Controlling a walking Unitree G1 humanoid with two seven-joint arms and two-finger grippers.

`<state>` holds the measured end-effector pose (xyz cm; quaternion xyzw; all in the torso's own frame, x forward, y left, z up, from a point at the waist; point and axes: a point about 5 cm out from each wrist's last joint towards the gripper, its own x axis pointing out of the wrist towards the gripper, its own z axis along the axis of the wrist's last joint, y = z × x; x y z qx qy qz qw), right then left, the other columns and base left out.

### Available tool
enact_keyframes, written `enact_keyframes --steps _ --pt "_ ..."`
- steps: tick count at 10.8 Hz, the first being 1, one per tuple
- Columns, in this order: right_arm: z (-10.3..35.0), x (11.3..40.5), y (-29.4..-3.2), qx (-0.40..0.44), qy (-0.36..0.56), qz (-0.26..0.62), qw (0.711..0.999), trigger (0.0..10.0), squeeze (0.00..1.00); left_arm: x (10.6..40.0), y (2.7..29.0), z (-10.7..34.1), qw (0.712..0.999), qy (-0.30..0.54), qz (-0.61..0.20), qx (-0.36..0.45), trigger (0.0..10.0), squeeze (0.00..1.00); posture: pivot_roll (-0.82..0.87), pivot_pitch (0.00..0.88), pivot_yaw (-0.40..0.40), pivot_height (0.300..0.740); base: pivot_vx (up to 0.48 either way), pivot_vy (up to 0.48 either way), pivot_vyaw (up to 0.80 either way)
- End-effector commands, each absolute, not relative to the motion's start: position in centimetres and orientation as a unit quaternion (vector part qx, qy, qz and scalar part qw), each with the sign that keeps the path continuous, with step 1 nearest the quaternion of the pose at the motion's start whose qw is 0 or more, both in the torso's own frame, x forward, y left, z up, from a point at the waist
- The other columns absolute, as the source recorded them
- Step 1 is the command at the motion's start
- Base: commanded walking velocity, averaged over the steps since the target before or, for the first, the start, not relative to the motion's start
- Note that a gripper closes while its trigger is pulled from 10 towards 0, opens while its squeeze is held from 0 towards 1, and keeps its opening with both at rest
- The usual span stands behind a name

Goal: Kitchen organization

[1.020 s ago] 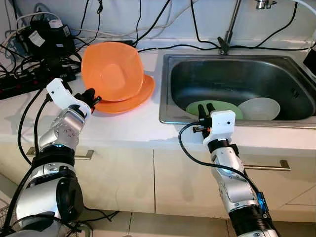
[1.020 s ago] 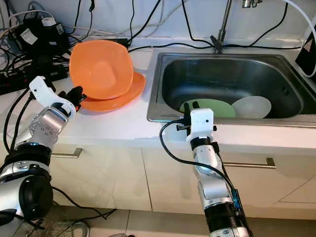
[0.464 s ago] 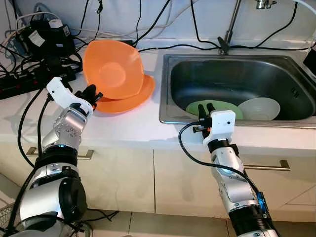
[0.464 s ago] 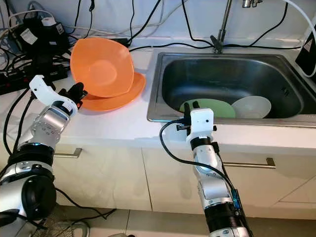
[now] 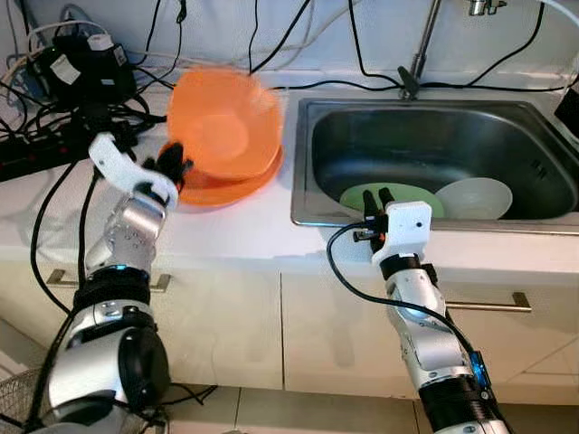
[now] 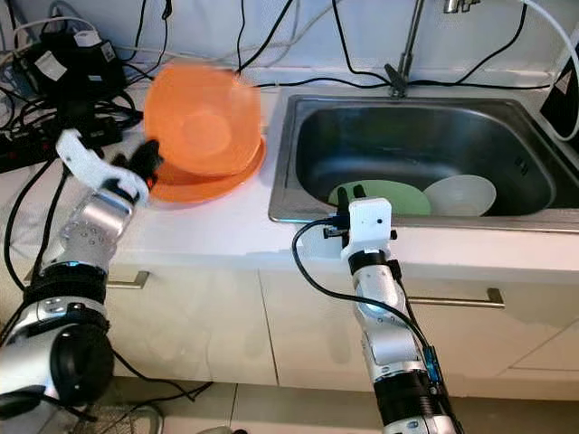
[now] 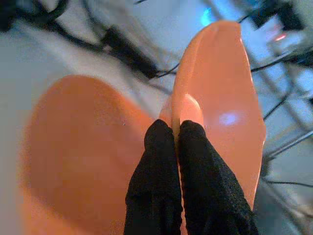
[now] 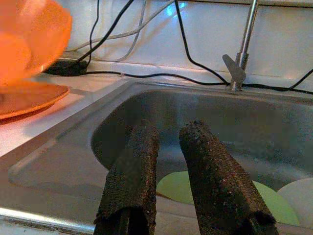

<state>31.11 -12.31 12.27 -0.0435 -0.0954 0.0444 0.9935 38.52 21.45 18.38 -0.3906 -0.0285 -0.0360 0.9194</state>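
Left wrist view: left gripper (image 7: 177, 139) pinches the tilted orange plastic bowl's (image 5: 224, 131) rim; right gripper (image 5: 377, 197) slightly spread near the steel sink (image 5: 434, 113).

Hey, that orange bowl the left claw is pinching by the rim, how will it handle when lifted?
The orange bowl keeps its shape held only at the rim by the left claw, so it is probably stiff and light. Its glossy surface may slip, and it could swing.

Both arms are jointed silver metal with black rings at the joints. Each ends in a white wrist housing and two long black textured fingers (image 8: 210, 181). Black cables loop along each forearm; the right carries a small blue patch.
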Motion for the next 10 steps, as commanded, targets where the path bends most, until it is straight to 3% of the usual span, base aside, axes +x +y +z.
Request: enact_keyframes --steps 1,4,5,6,9,10 --pt "12.1 31.3 -12.5 -0.048 -0.086 0.042 0.994 10.0 0.00 38.4 21.9 20.0 0.914 -0.073 -0.050 -0.396 10.0 0.00 0.02 0.000 0.060 0.740 0.000 0.000 0.00" --pt "12.6 31.6 -12.9 -0.030 -0.089 0.031 0.995 10.0 0.00 38.1 20.6 20.5 0.907 -0.091 -0.074 -0.404 10.0 0.00 0.01 0.000 0.060 0.740 0.000 0.000 0.00" --pt "13.2 31.8 -13.1 -0.018 -0.096 0.026 0.995 10.0 0.18 38.0 19.8 20.5 0.907 -0.089 -0.088 -0.403 10.0 0.00 0.01 0.000 0.062 0.740 0.000 0.000 0.00" --pt "14.1 32.1 -13.3 0.003 -0.106 0.021 0.994 10.0 1.00 38.0 18.7 20.3 0.907 -0.080 -0.102 -0.401 10.0 0.00 0.01 0.000 0.063 0.740 0.000 0.000 0.00" --pt "16.6 32.7 -13.9 0.026 -0.133 0.014 0.991 10.0 1.00 37.7 16.0 19.7 0.904 -0.059 -0.135 -0.402 10.0 0.00 0.01 0.000 0.067 0.740 0.000 0.000 0.00" --pt "17.2 32.9 -13.9 0.034 -0.136 0.017 0.990 10.0 0.42 37.6 15.3 19.5 0.906 -0.052 -0.144 -0.395 10.0 0.00 0.01 0.000 0.067 0.740 0.000 0.000 0.00"
